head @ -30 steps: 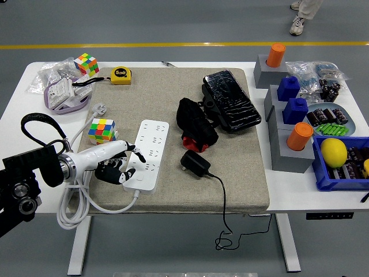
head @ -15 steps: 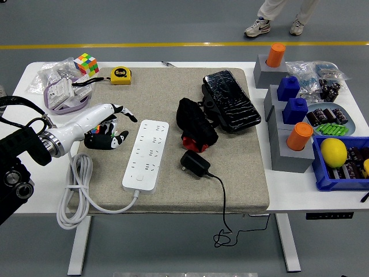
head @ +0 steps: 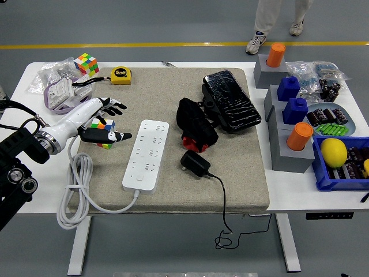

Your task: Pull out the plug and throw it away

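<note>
Head view: the black plug (head: 195, 164) lies unplugged at 3 o'clock of the power strip (head: 146, 154); left hand (head: 98, 121), fingers spread and empty, hovers at 9 o'clock. Discarding remains.

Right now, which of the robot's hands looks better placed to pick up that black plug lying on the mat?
Probably the left. Its left hand hovers open by the cube, left of the white power strip, with the black plug just beyond. No right hand is in view.

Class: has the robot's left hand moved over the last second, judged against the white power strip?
Yes. The left hand has moved off the power strip, up and leftward, now over a Rubik's cube.
</note>
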Robot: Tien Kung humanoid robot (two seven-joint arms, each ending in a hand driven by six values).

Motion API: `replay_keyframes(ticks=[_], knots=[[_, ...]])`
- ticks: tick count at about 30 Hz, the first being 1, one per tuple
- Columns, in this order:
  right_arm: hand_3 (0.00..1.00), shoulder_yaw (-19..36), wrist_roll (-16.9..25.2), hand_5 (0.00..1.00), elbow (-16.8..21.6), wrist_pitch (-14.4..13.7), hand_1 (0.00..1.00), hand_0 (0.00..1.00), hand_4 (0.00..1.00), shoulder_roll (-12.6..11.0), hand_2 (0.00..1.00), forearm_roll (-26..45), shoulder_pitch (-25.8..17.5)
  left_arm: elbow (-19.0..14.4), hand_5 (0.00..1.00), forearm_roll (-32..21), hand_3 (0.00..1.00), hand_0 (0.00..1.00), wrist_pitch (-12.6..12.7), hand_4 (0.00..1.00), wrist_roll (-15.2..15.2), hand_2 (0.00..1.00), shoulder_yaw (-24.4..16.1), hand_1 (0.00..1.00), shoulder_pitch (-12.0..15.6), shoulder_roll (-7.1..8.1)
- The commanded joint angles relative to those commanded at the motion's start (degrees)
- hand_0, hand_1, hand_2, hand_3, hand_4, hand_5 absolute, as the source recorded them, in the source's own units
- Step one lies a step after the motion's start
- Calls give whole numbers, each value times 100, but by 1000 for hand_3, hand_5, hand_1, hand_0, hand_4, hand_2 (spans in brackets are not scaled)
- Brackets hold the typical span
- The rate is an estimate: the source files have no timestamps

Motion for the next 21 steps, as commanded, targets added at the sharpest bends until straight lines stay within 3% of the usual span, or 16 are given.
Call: replay_keyframes(ticks=[11,21], knots=[[599,-24,4,466,1,2,676,640,998,-14,683,30,26,141,485,113,766,581,-50,960,35,727,-405,742,83,-108],[600,-92,1,467,4,5,676,641,998,-22,683,55,43,156,459,166,760,559,-81,946,65,728,-645,737,161,-116]])
